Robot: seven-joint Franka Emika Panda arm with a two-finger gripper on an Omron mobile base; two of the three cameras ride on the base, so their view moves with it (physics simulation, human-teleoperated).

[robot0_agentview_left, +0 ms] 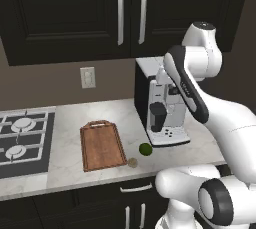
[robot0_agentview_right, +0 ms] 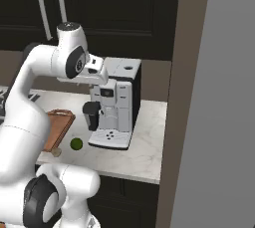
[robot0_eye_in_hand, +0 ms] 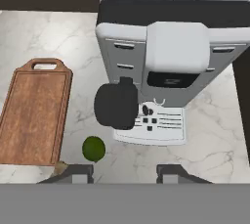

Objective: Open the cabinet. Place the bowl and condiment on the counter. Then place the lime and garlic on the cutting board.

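Overhead, the cabinet (robot0_agentview_left: 131,10) has both doors shut; the lime (robot0_agentview_left: 145,148) and garlic (robot0_agentview_left: 132,162) lie on the tabletop (robot0_agentview_left: 70,123) just beside the board (robot0_agentview_left: 102,145) (empty); the jaws hang apart, holding nothing, in front of the coffee machine (robot0_eye_in_hand: 168,66).

One cutting board (robot0_agentview_left: 102,145), one lime (robot0_agentview_left: 145,149), one garlic (robot0_agentview_left: 132,162), all on one marbled surface (robot0_agentview_left: 70,118). One coffee machine (robot0_agentview_left: 161,104). Two closed cabinet (robot0_agentview_left: 75,13) doors, two long bar handles (robot0_agentview_left: 120,12). One wall outlet (robot0_agentview_left: 88,77). One stove (robot0_agentview_left: 22,140), seemingly two burners showing.
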